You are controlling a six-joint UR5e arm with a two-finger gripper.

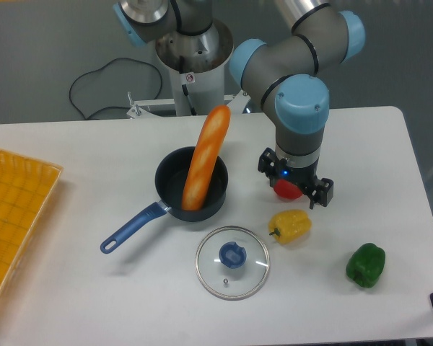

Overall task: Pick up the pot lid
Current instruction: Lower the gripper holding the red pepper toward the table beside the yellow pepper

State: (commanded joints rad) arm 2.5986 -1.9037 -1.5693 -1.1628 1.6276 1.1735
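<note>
Pot lid (220,278): flat on the tabletop (159,306), near the black pan (172,179). The pincer (296,179), its fingers spread apart, hangs by a red item (286,189); it should clear the yellow pepper (291,225), centre over the blue knob (232,255), descend straight, then squeeze firmly before lifting.

I see baguette (206,160) in blue-handled frying pan (171,175), yellow bell pepper (291,225), green bell pepper (366,265), partly hidden red object (287,190), orange-yellow crate (16,213).
</note>
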